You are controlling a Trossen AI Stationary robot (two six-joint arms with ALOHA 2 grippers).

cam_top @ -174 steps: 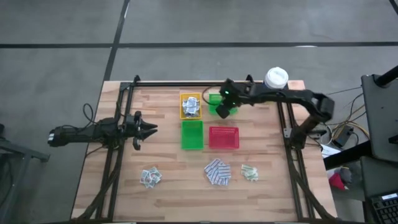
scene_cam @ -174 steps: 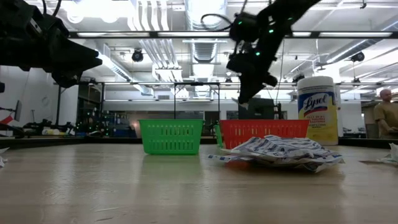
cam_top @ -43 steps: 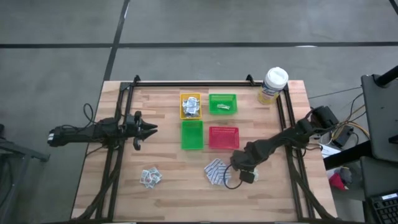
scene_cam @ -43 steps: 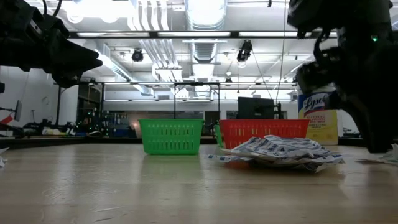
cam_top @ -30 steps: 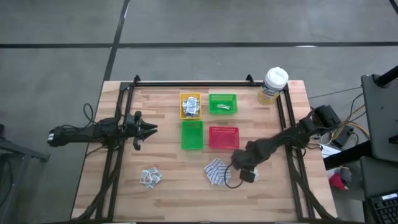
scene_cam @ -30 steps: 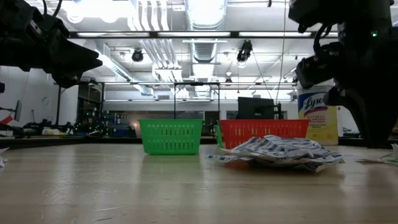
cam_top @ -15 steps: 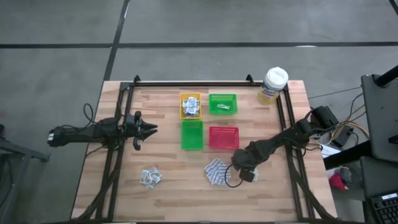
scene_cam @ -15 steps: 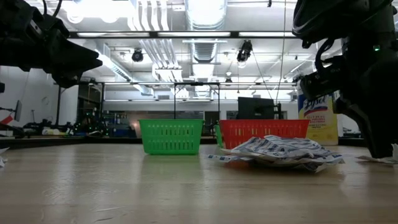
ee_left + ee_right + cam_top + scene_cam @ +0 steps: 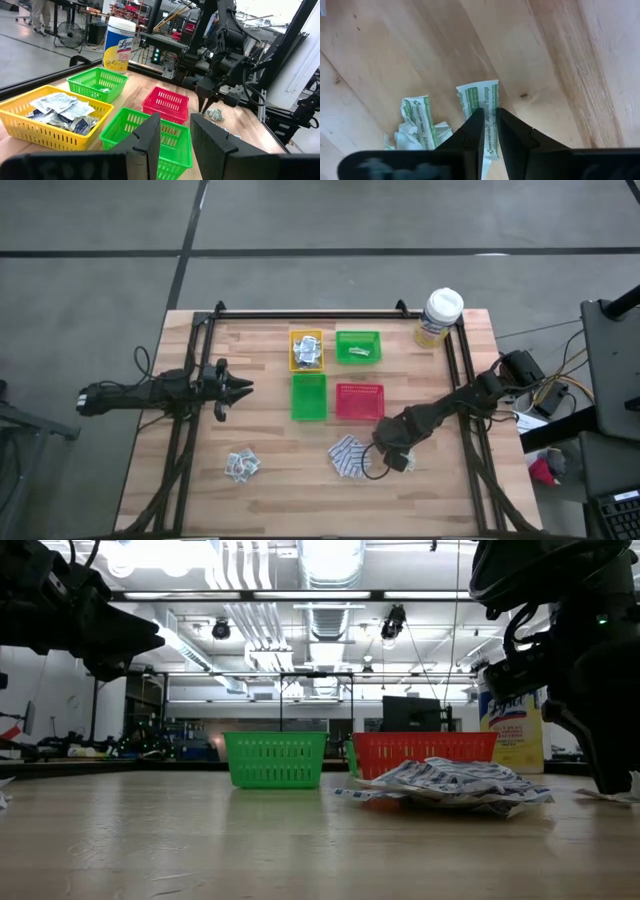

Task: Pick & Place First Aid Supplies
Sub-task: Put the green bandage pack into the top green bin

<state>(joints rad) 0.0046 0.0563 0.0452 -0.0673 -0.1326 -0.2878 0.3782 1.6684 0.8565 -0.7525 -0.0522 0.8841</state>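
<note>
The right gripper (image 9: 488,122) is lowered over the pale green strips (image 9: 440,125) at the near right of the table (image 9: 270,500), and 1 pale green strip (image 9: 481,100) is pinched between its nearly closed fingers. The blue-and-white pads (image 9: 349,457) lie just left of it. The left gripper (image 9: 175,131) is held above the table's left side, fingers slightly apart, nothing held.
</note>
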